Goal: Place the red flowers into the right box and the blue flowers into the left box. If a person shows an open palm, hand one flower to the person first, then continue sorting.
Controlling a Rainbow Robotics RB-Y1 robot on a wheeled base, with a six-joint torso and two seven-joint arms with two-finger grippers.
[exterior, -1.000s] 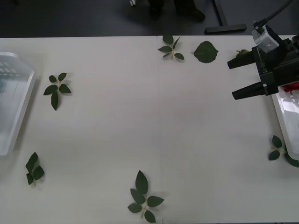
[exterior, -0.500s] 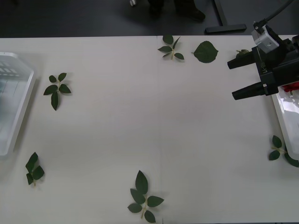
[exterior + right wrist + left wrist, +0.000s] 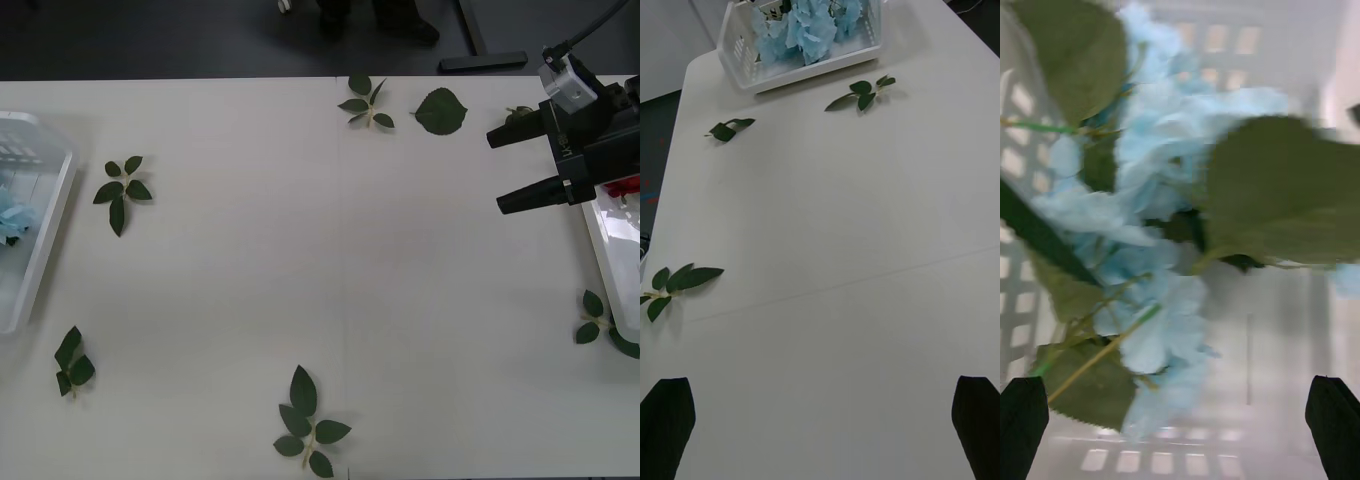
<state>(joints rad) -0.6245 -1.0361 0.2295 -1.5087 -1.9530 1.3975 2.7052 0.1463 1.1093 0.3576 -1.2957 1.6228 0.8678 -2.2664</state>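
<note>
Blue flowers [image 3: 1161, 225] with green leaves lie in the left box [image 3: 1225, 52], just beneath my left gripper [image 3: 1180, 427], whose black fingers are open and hold nothing. In the front view, one blue flower [image 3: 12, 215] shows in the left box [image 3: 45, 235] at the table's left edge. My right gripper [image 3: 495, 172] hovers open and empty above the table's right side, beside the right box [image 3: 605, 255]. A bit of a red flower [image 3: 623, 187] shows in that box, behind the arm. The right wrist view looks across the table to the left box [image 3: 741, 64] and its blue flowers [image 3: 812, 22]; the right gripper [image 3: 820, 424] is open.
Loose green leaf sprigs lie scattered on the white table: one [image 3: 122, 190] near the left box, one [image 3: 70, 362] at the front left, one [image 3: 308, 425] at the front middle, two [image 3: 367, 103] [image 3: 440, 110] at the far edge, and one [image 3: 597, 322] by the right box.
A pale-blue flower has come into sight in the left box at the front view's left edge. The right arm has not moved.
</note>
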